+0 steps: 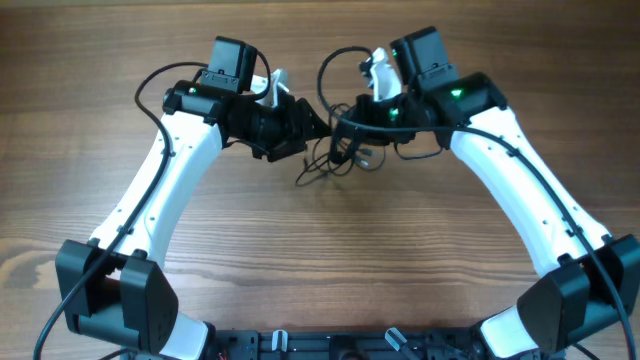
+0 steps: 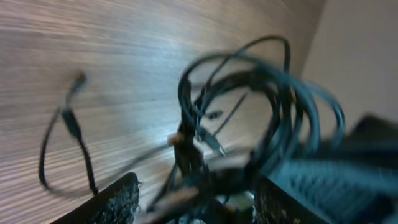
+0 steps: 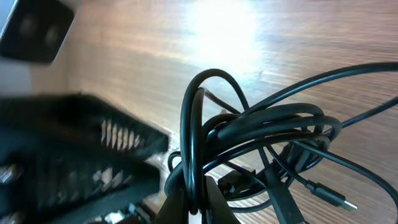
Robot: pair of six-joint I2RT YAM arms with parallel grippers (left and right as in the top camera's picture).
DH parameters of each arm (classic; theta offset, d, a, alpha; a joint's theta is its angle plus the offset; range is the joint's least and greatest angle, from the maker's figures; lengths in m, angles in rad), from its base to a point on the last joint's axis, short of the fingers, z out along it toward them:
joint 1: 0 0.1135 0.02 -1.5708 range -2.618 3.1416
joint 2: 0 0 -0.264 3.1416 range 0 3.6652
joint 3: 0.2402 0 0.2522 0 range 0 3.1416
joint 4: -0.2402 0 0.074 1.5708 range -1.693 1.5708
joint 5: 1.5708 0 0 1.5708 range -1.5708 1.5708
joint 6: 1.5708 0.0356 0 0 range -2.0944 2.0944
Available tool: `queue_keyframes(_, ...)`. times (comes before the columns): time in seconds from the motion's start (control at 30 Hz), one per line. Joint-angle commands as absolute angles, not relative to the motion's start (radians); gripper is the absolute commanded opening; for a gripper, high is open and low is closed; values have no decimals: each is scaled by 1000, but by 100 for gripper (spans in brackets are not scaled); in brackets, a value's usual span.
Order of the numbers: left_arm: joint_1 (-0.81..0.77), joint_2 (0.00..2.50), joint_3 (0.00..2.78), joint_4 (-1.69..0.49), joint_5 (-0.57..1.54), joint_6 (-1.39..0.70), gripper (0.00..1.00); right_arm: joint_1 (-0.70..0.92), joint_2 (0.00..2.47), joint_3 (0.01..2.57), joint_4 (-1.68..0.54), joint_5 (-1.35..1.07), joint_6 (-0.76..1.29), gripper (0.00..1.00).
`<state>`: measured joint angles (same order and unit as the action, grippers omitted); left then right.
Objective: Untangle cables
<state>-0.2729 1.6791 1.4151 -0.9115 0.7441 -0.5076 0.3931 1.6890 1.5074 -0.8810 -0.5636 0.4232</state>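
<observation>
Two white arms stand on bases at 7 and 5 o'clock of the overhead view. The left arm (image 1: pixel 165 190) and the right arm (image 1: pixel 520 180) both bend inward and meet just past the centre of the wooden table (image 1: pixel 320 270). There, toward 12 o'clock, the left claw (image 1: pixel 305 125) and the right claw (image 1: pixel 345 122) face each other nearly tip to tip. The cables (image 1: pixel 330 160) are bunched between them and just below, on the 6 o'clock side. A few thin strands trail from the knot toward 7 o'clock and hang above the wood.

From the left wrist, the left claw (image 2: pixel 196 193) has its fingers (image 2: pixel 118 199) apart, and blurred loops of the cables (image 2: pixel 261 93) rise from the gap. Whether either pad touches them I cannot tell. One loose strand curves away at 9 o'clock, hanging above the table.

From the right wrist, the right claw (image 3: pixel 193 208) is closed tight on the cables (image 3: pixel 249 124), whose loops fan out toward 3 o'clock. A small plug (image 3: pixel 333 200) ends one strand at 4 o'clock.
</observation>
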Motion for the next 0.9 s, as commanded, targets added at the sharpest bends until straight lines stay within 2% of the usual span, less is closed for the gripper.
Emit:
queue_keyframes(0.0, -270, 1668, 1425, -909, 881, -402, 62, 379, 1687, 1526, -878, -570, 437, 4)
queue_keyframes(0.27, -287, 1668, 1425, -916, 905, -317, 63, 379, 1687, 1526, -860, -628, 448, 4)
queue_keyframes(0.6, -293, 1668, 1425, -949, 673, -318, 59, 379, 1687, 1526, -894, -716, 443, 4)
queue_keyframes(0.8, -293, 1668, 1425, -957, 656, -317, 56, 379, 1687, 1526, -926, -720, 413, 4)
queue_keyframes(0.87, -293, 1668, 1425, -956, 656, -317, 52, 379, 1687, 1526, -937, -720, 406, 4)
